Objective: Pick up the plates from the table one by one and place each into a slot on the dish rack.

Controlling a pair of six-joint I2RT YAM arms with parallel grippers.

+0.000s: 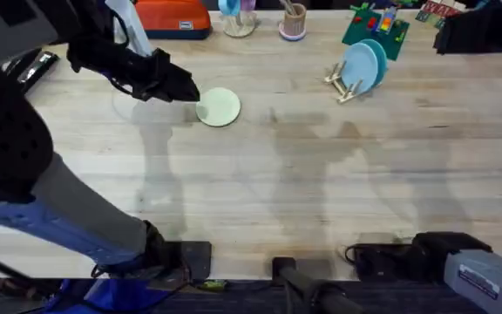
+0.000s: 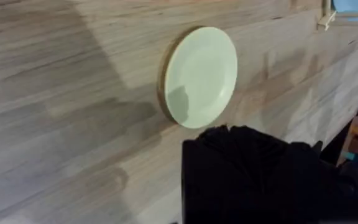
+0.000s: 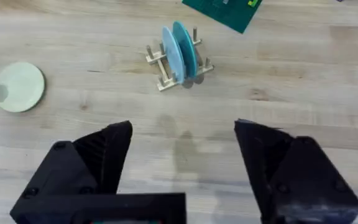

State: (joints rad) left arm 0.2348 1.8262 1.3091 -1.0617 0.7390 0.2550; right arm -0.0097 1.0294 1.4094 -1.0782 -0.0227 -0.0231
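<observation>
A pale cream-yellow plate [image 1: 219, 107] lies flat on the table [image 1: 321, 174], left of centre. My left gripper [image 1: 188, 91] hovers just at its left edge; in the left wrist view the plate [image 2: 199, 76] sits right beyond the dark bulk of the gripper [image 2: 244, 140]. The dish rack [image 1: 349, 85] stands at the back right with two light blue plates [image 1: 362, 64] upright in its slots. My right gripper [image 3: 182, 134] is open, held high over the table's back right corner, far from the rack [image 3: 178, 62] and the cream plate [image 3: 19, 86].
Along the table's far edge stand an orange case [image 1: 174, 16], a round wooden pencil cup [image 1: 294, 23] and a green board with coloured pieces [image 1: 375, 28]. My right gripper hangs over the back right corner [image 1: 482, 30].
</observation>
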